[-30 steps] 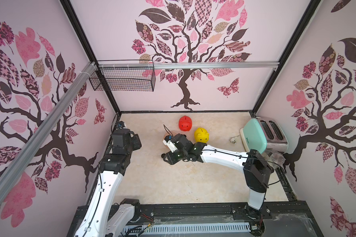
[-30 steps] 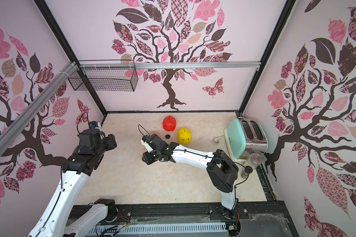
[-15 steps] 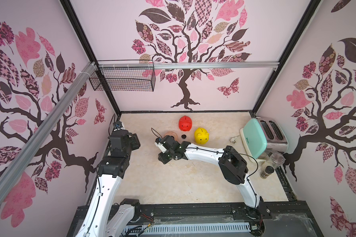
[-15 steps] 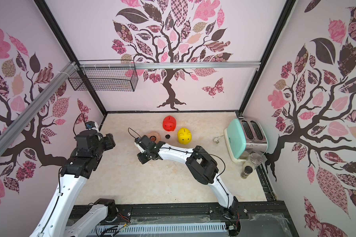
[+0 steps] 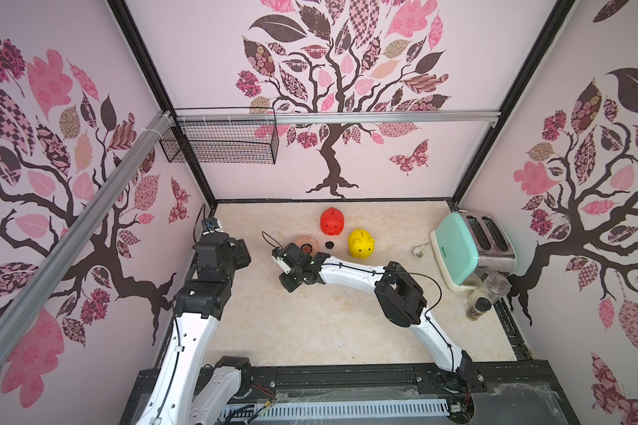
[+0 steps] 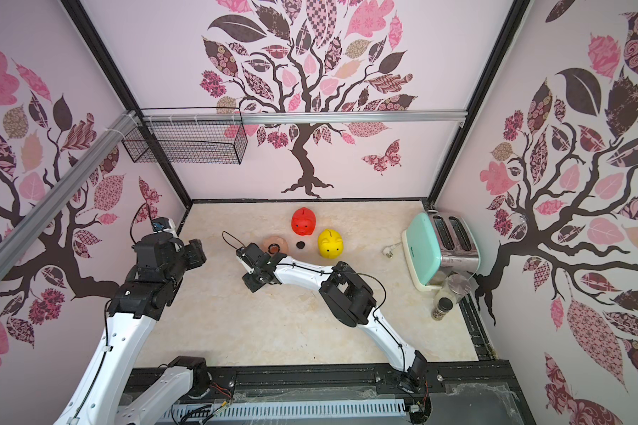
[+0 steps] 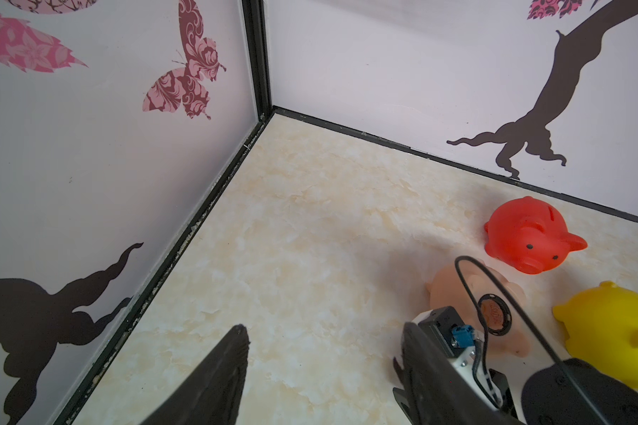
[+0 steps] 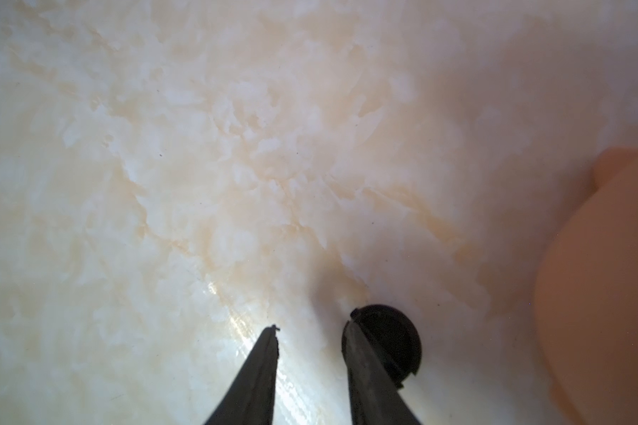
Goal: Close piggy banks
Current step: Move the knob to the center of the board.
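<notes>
Near mid-table, my right gripper (image 8: 310, 327) hangs low just beside the pink pig (image 5: 309, 241), jaws partly parted with only bare table (image 5: 310, 331) in the gap. A black plug (image 8: 391, 342) sits at the outer side of one finger; whether it touches, I cannot tell. The pink pig lies belly hole up. The red pig (image 5: 331, 221) and yellow pig (image 5: 361, 243) stand upright close by, with a second plug (image 5: 329, 244) between pink and yellow. My left gripper (image 7: 321, 331) hovers by the left wall, partly open and empty.
</notes>
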{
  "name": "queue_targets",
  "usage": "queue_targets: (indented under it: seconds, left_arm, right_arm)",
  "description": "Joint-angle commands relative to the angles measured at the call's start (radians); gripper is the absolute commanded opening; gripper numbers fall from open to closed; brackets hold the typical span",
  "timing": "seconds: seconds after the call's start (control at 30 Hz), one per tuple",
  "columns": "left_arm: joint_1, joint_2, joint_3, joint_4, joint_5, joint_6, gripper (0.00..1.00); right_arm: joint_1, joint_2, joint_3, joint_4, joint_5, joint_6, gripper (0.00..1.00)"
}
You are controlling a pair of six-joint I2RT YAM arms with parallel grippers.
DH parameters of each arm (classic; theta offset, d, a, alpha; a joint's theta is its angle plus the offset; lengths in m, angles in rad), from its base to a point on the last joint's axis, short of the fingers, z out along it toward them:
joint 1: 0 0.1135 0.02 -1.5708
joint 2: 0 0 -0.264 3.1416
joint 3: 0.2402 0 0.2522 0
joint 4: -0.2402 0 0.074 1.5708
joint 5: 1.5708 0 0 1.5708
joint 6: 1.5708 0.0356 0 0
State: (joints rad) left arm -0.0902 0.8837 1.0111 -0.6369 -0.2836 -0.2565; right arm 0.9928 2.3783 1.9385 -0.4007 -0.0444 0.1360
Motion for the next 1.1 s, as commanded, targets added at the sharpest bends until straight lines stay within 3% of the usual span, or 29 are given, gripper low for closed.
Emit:
queue_targets:
  seconds: [0.0, 1.07]
  left_arm:
    - [0.006, 0.001, -0.006, 0.01, 0.005, 0.014, 0.68]
    - [0.006, 0.042, 0.005, -0.007, 0.003, 0.021, 0.68]
  right_arm:
    - [0.003, 0.023, 0.06, -0.045, 0.032, -0.026, 0.34]
    - [-0.013, 0.057, 0.082, -0.104, 0.043, -0.023, 0.37]
